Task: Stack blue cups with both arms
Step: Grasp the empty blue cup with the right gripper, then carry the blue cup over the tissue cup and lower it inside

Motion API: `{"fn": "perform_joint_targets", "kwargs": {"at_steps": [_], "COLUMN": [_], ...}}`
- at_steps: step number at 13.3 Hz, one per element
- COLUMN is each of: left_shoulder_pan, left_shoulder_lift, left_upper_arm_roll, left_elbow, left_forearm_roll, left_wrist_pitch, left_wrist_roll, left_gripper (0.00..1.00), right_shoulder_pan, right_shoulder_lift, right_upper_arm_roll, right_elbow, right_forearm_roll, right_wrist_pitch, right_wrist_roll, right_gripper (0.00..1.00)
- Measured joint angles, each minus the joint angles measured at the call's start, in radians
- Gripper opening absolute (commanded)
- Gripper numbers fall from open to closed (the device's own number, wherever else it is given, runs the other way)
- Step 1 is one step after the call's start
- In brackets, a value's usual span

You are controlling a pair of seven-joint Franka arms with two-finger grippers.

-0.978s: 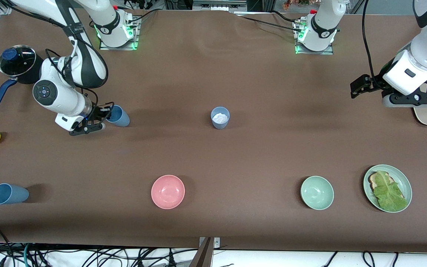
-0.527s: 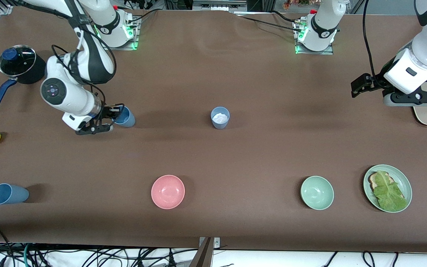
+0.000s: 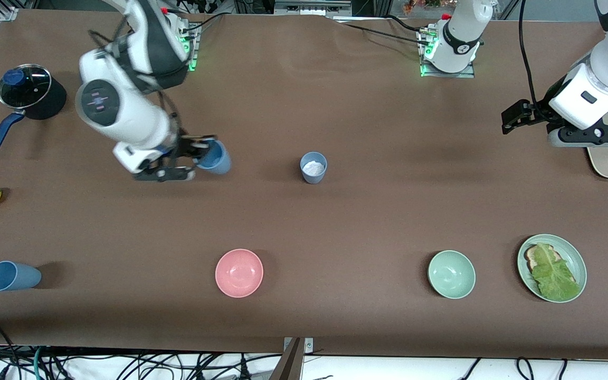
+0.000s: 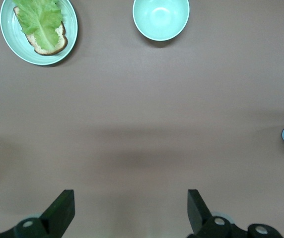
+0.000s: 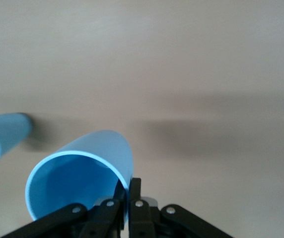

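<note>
Right gripper pinches empty blue cup — airborne.

No words, brand names, labels or numbers can be read on anything in these three views.

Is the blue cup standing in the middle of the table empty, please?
No, the front view shows something white lying inside the middle blue cup, which stands upright on the table.
</note>
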Motion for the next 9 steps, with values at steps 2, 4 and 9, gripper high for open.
{"fn": "perform_joint_targets", "kwargs": {"at_steps": [2,4,9], "left_shoulder_pan": [0.000,0.000,0.001], "left_shoulder_lift": [0.000,0.000,-0.001], "left_upper_arm_roll": [0.000,0.000,0.001], "left_elbow": [0.001,0.003,0.035], "left_forearm_roll": [0.000,0.000,0.000], "left_wrist_pitch": [0.000,-0.001,-0.024], "left_wrist_roll": [0.000,0.000,0.000], "left_gripper": [1.00,1.00,1.00], "right_shoulder_pan": [0.106,0.178,0.264], "right_shoulder_lift": [0.069,0.163,0.323], "right_upper_arm_roll": [0.002,0.003,-0.002], "right_elbow": [0.110,0.257,0.493], "right_forearm_roll": [0.000,0.000,0.000], "right_wrist_pitch": [-0.046,-0.098,-0.140], "right_wrist_roll": [0.179,0.319,0.504], "right_gripper": [0.00,0.00,0.00]}}
